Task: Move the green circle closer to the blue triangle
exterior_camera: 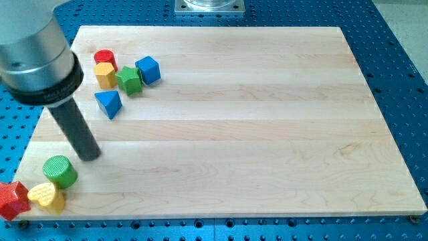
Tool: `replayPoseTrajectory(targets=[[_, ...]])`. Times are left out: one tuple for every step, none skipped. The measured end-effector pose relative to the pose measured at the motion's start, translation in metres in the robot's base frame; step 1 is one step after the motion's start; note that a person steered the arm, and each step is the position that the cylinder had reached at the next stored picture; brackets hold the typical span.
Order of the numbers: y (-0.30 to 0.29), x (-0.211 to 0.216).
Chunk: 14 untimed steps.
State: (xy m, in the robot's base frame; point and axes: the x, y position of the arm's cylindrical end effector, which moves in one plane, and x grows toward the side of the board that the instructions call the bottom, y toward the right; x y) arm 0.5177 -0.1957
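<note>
Wooden board (267, 100) on blue perforated table (394, 40). Green circle (59, 171) sits near view's bottom-left corner, beside yellow heart (47, 197) and red block (11, 199). Blue triangle (108, 104) lies toward view's top, slightly right, well apart. My tip (89, 156), bare rod with no pincer to open or close, rests just beside circle, on its upper-right, triangle side. Judgement: tip must swing round below circle, then push upward. No writing legible.

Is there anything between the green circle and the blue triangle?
In the camera view, my tip stands roughly between the green circle and the blue triangle; otherwise bare board.
</note>
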Motion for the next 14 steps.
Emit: replayPoseTrajectory(targets=[[-0.015, -0.016], [-0.068, -0.016], [-0.109, -0.017], [-0.109, -0.018], [-0.1, -0.051], [-0.08, -0.089], [-0.054, -0.07], [-0.004, -0.047], [0.053, 0.037], [0.047, 0.1], [0.046, 0.101], [0.039, 0.101], [0.032, 0.101], [0.03, 0.1]])
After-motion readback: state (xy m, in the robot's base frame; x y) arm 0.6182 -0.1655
